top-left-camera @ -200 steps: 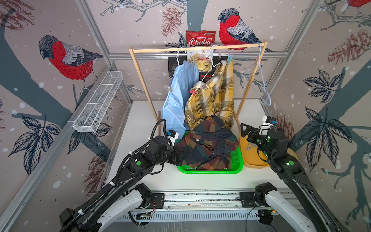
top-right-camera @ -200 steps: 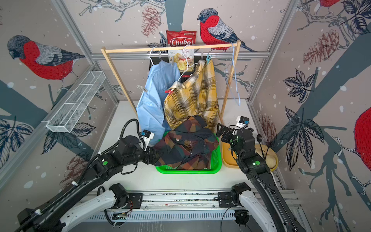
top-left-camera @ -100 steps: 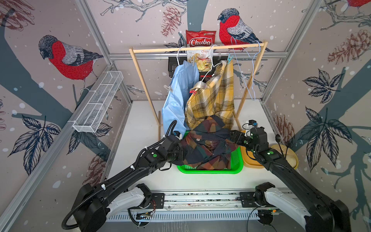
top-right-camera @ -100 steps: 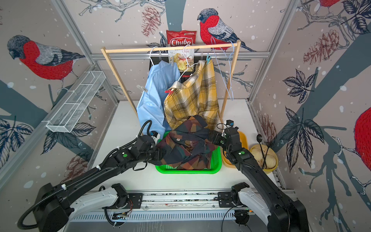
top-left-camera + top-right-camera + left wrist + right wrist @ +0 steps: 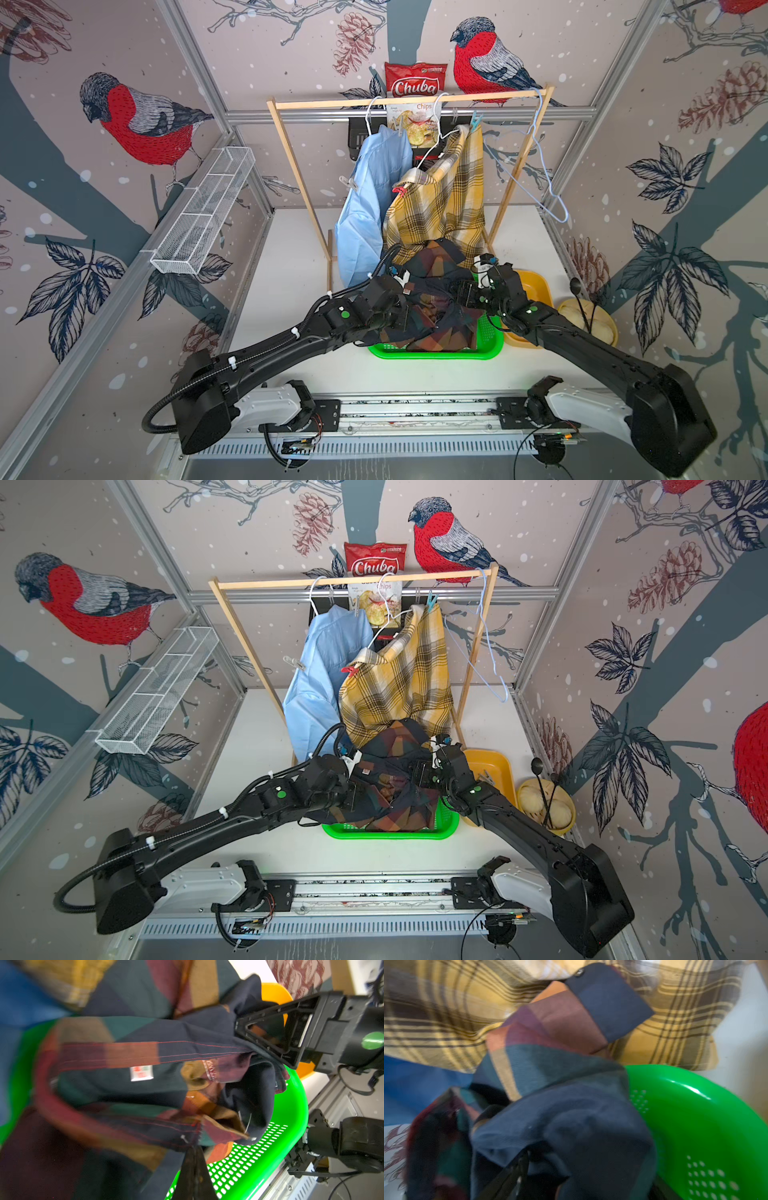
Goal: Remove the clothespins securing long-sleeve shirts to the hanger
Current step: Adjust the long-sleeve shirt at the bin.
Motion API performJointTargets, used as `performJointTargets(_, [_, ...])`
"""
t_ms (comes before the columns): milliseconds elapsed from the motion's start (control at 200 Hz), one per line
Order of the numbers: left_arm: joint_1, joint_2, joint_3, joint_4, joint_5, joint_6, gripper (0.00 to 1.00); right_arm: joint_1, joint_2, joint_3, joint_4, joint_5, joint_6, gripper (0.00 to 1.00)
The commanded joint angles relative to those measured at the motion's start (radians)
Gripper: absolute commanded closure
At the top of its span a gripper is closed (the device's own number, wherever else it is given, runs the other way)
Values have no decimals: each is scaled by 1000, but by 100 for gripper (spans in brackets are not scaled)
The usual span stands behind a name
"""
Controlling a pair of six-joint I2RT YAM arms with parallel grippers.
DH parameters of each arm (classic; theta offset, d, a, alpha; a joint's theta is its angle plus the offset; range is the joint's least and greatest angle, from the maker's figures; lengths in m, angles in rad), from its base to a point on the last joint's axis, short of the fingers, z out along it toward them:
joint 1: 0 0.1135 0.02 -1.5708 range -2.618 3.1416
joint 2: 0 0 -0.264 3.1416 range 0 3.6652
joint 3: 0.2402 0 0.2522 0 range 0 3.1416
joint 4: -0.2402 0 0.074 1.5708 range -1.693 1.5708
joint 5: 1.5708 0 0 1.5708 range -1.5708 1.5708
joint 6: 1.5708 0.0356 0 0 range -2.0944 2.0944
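The dark green-and-rust plaid shirt (image 5: 432, 307) (image 5: 395, 779) lies bunched in a green basket (image 5: 436, 353). My left gripper (image 5: 194, 1147) is shut on its stitched hem at the left side. My right gripper (image 5: 461, 291) reaches in from the right, jaws apart, with dark cloth draped over them (image 5: 581, 1184). The light blue shirt (image 5: 365, 216) and the mustard plaid shirt (image 5: 440, 199) hang on the wooden rack. A clear clothespin (image 5: 348, 183), a red clothespin (image 5: 399, 190) and a light blue clothespin (image 5: 476, 120) are clipped on them.
An empty hanger (image 5: 540, 174) hangs at the rack's right end. A yellow tray (image 5: 536, 286) with loose clips sits right of the basket, a bowl of buns (image 5: 590, 320) beyond it. A wire basket (image 5: 203, 212) is on the left wall, a chips bag (image 5: 415, 79) behind the rack.
Both arms moved in over the basket to the dark plaid shirt, the right one coming from the yellow tray. The left gripper shut on the hem; the right gripper's jaws narrowed.
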Motion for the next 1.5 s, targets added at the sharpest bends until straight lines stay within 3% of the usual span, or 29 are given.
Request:
performJointTargets(0, [-9,66,11,81,15,-3,100,27,-21,-26,-13,4,44,26])
performJointTargets(195, [-17,96,57,55,-20,17,100,33,38,-109,38,11,82,26])
performJointTargets(345, [-16,48,87,-17,-86,35,64,34,190,-108,93,33,112,29])
performJointTargets(475, [-15,-48,72,-80,-156,17,33,36,227,-113,140,50,137,28])
performJointTargets(610, [-6,-191,-17,-110,-248,-35,16,40,201,-105,130,38,120,22])
performJointTargets(770, [110,-338,-111,-174,-189,-89,8,52,38,-67,28,79,79,7])
performJointTargets(856, [183,-402,-166,-193,-164,-121,9,48,3,-15,-53,94,54,0])
performJointTargets(986, [271,-445,-249,-151,-54,-154,9,45,-45,49,-127,121,26,0])
performJointTargets(1111, [288,-430,-296,-93,13,-175,11,20,-61,104,-130,135,2,0])
performJointTargets(1206, [289,-413,-312,-49,68,-169,17,-25,-34,150,-122,125,-21,0])
performJointTargets(1341, [288,-382,-305,-30,123,-139,47,-115,66,217,-83,48,-42,0])
performJointTargets(1496, [287,-369,-271,-48,141,-113,91,-200,280,314,-52,-64,-69,0])
